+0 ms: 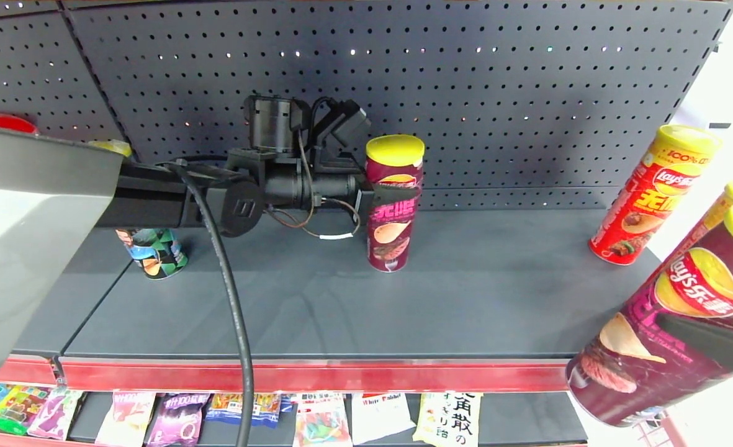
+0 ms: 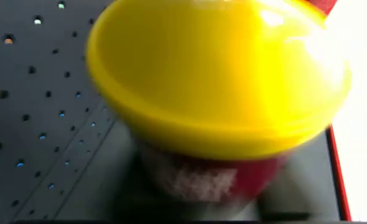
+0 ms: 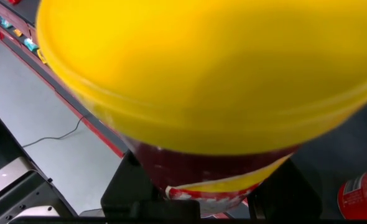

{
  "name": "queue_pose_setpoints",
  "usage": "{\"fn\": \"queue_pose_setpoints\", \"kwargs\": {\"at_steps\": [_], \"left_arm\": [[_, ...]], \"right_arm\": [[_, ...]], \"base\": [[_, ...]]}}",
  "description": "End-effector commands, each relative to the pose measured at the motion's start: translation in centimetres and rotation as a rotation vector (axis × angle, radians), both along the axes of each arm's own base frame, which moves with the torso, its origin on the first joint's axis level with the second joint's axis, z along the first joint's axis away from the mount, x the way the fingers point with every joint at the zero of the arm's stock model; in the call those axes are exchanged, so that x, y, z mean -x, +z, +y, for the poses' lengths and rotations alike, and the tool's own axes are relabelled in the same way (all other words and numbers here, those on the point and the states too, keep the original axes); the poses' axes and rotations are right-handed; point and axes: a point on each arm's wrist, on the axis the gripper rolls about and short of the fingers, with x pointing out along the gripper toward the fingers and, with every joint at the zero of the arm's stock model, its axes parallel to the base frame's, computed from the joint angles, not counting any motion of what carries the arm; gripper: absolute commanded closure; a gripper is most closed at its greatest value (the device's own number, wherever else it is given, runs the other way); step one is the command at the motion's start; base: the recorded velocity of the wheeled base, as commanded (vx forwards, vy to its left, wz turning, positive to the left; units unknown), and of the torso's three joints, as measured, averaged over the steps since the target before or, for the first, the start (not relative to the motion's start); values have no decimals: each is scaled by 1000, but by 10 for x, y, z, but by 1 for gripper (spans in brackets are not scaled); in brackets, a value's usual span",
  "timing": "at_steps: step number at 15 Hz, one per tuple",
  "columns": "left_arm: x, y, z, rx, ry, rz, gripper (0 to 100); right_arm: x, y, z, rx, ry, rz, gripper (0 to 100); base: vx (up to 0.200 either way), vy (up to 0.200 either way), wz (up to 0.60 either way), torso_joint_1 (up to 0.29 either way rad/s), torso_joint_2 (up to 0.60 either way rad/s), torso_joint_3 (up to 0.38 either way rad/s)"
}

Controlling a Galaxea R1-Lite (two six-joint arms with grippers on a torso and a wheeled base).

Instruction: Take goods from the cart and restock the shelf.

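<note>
Nearest can (image 1: 683, 292) tilted lid-up, shelf can (image 1: 393, 208) upright

The left arm (image 1: 155, 195) is matte black past a grey shell (image 1: 25, 236), trailing a thick black cable (image 1: 236, 323).

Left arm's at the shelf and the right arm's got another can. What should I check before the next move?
1. Middle purple can upright, base seemingly on the shelf: ok.
2. Left gripper at that can, clamped or free: cannot tell.
3. Right gripper clamped on the held purple can: ok.
4. Held purple can upright for placing: not ok, it is tilted.
5. Bare shelf between the middle purple can and the red can: ok.
</note>
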Motion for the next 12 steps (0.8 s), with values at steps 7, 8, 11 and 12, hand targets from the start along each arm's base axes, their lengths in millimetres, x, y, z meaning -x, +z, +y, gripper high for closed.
{"fn": "queue_pose_setpoints", "kwargs": {"at_steps": [7,8,11,12], "left_arm": [[22,15,11,5,-13,2,100],[35,23,13,16,-28,21,100],[62,30,21,29,-53,84,100],[68,28,23,25,-66,96,100]], "right_arm": [[-4,3,1,0,0,-1,100],[-5,6,2,-2,0,-7,100],[-9,11,3,-4,2,-11,100],[-10,10,4,-3,3,-8,100]], "base": [[0,0,0,0,0,0],[0,0,0,0,0,0],[0,0,0,0,0,0],[0,0,0,0,0,0]]}}
